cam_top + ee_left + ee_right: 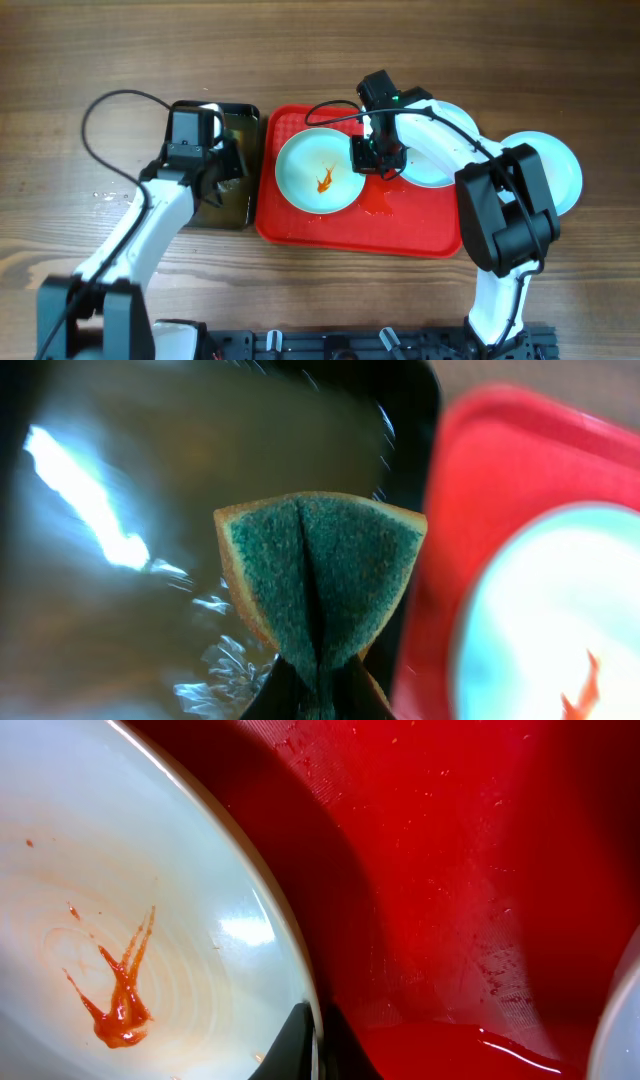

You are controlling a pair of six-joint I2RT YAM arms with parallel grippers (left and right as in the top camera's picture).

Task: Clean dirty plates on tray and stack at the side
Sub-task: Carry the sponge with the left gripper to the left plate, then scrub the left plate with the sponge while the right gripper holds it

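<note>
A pale plate [318, 172] with an orange-red sauce smear [326, 181] sits on the left part of the red tray [400, 235]. My right gripper [364, 157] is shut on this plate's right rim [300, 975], one finger inside, one outside. A second plate [430, 165] lies on the tray's right part, partly under the right arm. A third plate [560, 170] rests on the table to the right. My left gripper [222, 172] is shut on a folded green and yellow sponge [320, 575], over the black tray [240, 115].
The black tray [120, 610] holds brownish water with glare. A thin pool of water [520, 1045] lies on the red tray between the plates. Cables loop over the table at far left [95, 120].
</note>
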